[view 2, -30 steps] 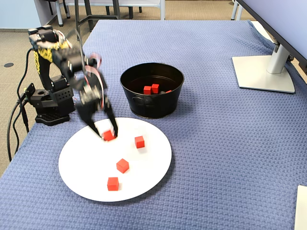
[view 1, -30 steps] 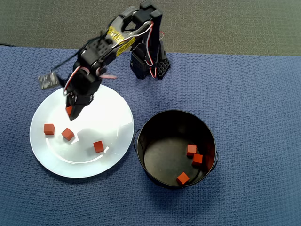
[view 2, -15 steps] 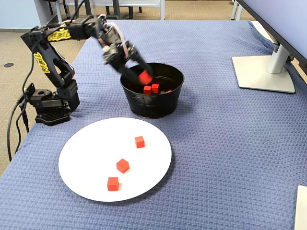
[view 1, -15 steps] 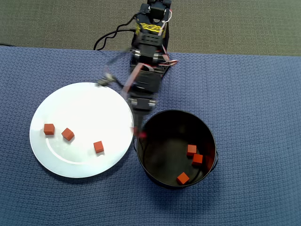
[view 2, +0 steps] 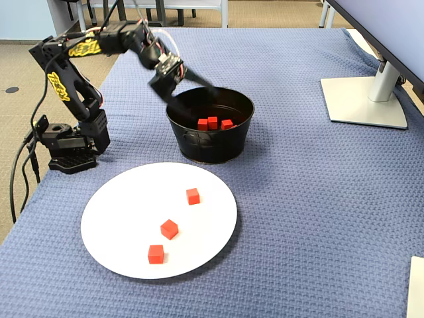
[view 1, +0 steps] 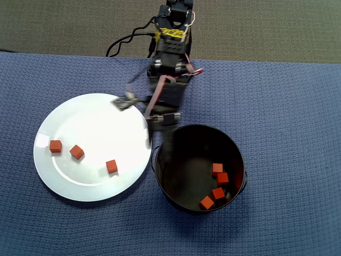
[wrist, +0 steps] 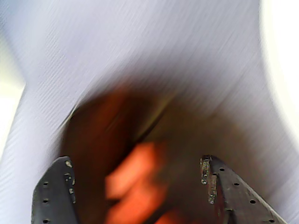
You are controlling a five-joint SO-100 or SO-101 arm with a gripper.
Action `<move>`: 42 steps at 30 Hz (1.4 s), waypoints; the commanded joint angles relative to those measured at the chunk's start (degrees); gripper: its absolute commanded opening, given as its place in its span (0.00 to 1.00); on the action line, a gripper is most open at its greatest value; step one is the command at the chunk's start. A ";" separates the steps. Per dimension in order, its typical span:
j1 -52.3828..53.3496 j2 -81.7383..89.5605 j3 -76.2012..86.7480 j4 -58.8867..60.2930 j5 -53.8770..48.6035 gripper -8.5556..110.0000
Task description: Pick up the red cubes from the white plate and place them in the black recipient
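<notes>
**Overhead view.** You see the white plate (view 1: 64, 181) on the left of the blue woven worktop (view 1: 287, 106) and the black recipient (view 1: 234, 146) to its right, their rims nearly touching. Three red cubes (view 1: 111, 166) lie on the plate, well apart from one another, all in its lower half. Four more red cubes lie on the floor of the recipient, bunched toward its right wall. The arm (view 1: 169, 64) reaches down from the top edge of the worktop, and the pincer (view 1: 166, 140) sits over the upper-left rim of the recipient. Motion blur hides its fingertips here, so you cannot tell its state from this view.

**Wrist view.** The picture is heavily blurred. You can make out the two dark fingers (wrist: 56, 191) at the lower corners, spread wide apart, with nothing pinched between them. Between and beyond them, orange-red smears show against a dark round shape; individual cubes cannot be counted.

**Fixed view.** The arm base stands at the left edge of the worktop. The pincer (view 2: 199, 89) hangs above the near-left rim of the recipient (view 2: 212, 142), blurred. Three cubes (view 2: 212, 122) are visible inside; the wall may hide others. Three cubes (view 2: 169, 229) lie on the plate (view 2: 112, 218) in front.
</notes>
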 commanded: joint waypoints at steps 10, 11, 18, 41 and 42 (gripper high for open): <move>21.45 -10.90 6.50 -23.47 -31.55 0.31; 21.45 -11.69 6.50 -24.08 -31.55 0.31; 21.18 -18.28 6.59 -27.86 -32.26 0.29; 23.38 -32.52 7.38 -39.90 -36.65 0.28; 23.20 -32.70 7.47 -40.25 -36.39 0.28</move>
